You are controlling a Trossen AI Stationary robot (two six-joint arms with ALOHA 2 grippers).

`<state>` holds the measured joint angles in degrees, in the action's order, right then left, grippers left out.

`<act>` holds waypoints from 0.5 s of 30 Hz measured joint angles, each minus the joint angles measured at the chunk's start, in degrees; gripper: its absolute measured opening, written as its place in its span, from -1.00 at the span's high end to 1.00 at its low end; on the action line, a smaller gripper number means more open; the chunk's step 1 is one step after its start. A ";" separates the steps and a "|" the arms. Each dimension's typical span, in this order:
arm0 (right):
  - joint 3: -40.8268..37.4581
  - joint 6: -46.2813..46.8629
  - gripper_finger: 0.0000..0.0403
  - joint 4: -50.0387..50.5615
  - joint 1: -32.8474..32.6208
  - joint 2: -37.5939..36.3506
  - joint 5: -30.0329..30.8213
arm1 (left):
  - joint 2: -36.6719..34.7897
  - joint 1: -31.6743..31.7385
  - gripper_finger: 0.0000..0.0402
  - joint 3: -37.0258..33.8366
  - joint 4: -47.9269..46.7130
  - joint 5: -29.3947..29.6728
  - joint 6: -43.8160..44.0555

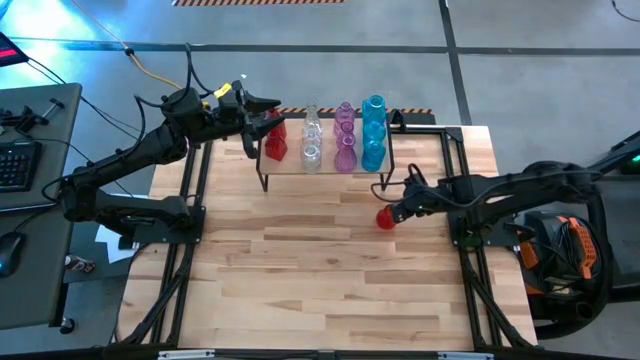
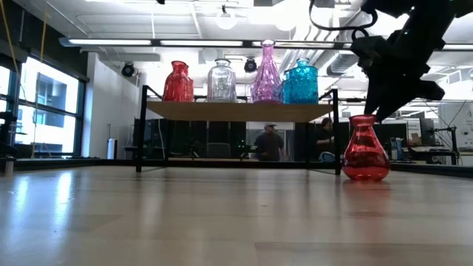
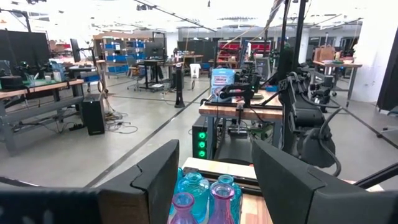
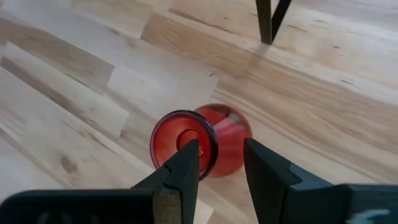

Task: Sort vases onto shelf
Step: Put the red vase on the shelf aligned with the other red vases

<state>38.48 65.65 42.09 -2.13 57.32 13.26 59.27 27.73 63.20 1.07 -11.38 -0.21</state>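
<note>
The shelf (image 1: pixel 290 175) (image 2: pixel 236 111) stands at the table's far side. It carries rows of vases: red (image 1: pixel 275 142), clear (image 1: pixel 312 145), pink-purple (image 1: pixel 345 140) and teal (image 1: pixel 373 135). One more red vase (image 1: pixel 385 216) (image 2: pixel 366 151) stands upright on its base on the table, right of the shelf. My right gripper (image 4: pixel 221 158) is open just above it, one finger over its mouth and the other outside its neck. My left gripper (image 1: pixel 258 125) (image 3: pixel 214 168) hovers open over the shelf's left end, by the red vases. My right gripper comes at the red vase's rim (image 4: pixel 163 127) from above, slanting in from the table's right. One fingertip (image 4: pixel 189 152) is over the mouth and the other finger (image 4: pixel 261 165) is outside the neck. I cannot tell whether either touches the glass.
The plank table (image 1: pixel 320 270) lies bare on its near half. The shelf's black leg (image 4: pixel 268 22) stands close beyond the red vase. Desks with a keyboard (image 1: pixel 15 160) are to the left. Two people (image 2: pixel 270 144) show behind the shelf in the room.
</note>
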 joint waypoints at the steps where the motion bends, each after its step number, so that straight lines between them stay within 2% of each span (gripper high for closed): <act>1: 0.00 -0.04 0.48 -0.23 0.00 0.48 0.02 | 0.00 0.00 0.03 0.00 0.01 0.00 0.00; 10: 0.02 -0.04 0.49 -1.16 0.00 4.68 0.21 | 0.00 0.00 0.03 0.00 0.01 0.00 0.00; 15: 0.09 -0.04 0.69 -3.45 0.00 6.61 0.48 | 0.00 -0.01 0.03 0.00 0.00 0.00 0.00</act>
<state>38.57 65.61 38.64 -2.13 63.93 13.73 59.27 27.71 63.20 1.07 -11.38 -0.21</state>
